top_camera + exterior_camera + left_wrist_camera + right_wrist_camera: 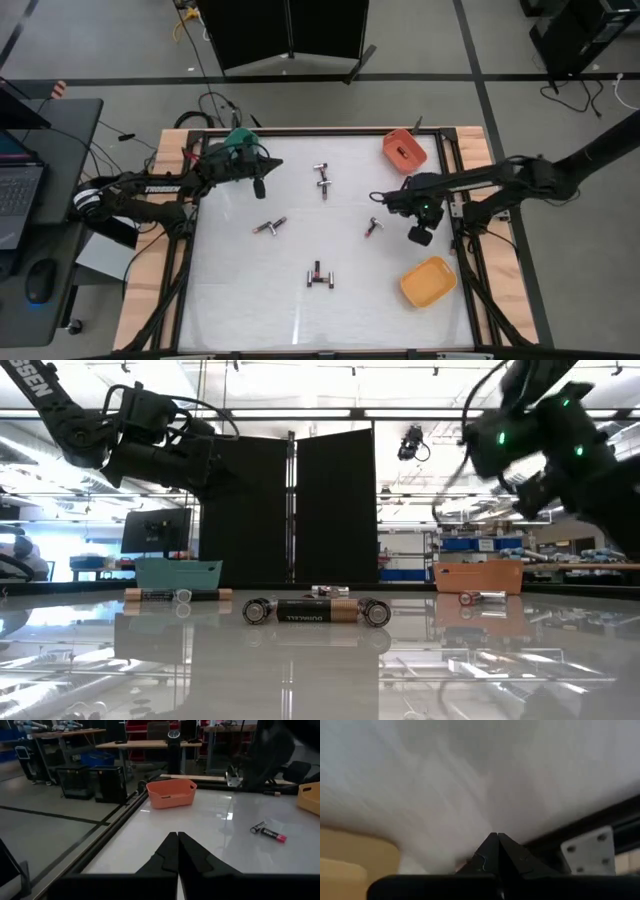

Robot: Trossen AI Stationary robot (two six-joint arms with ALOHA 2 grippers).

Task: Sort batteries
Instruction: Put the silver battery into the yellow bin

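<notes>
Several small batteries lie scattered on the white table: a cluster (322, 178) toward the far side, a small group left of centre, two (372, 228) right of centre, and a cluster (318, 276) toward the near side, which lies closest (310, 611) in the low view. My left gripper (258, 186) hovers shut beside the teal bin (238, 140), its fingertips (177, 840) closed over bare table. My right gripper (420, 236) is shut (497, 839) above the table near its right edge, between the red-orange bin (404, 148) and the yellow bin (428, 282). I see nothing between its fingers.
Three bins stand on the table: teal at the far left, red-orange (171, 793) at the far right, yellow (350, 857) at the near right. A dark frame rail (462, 215) runs along the right edge beside my right arm. A desk with a laptop stands left of the table.
</notes>
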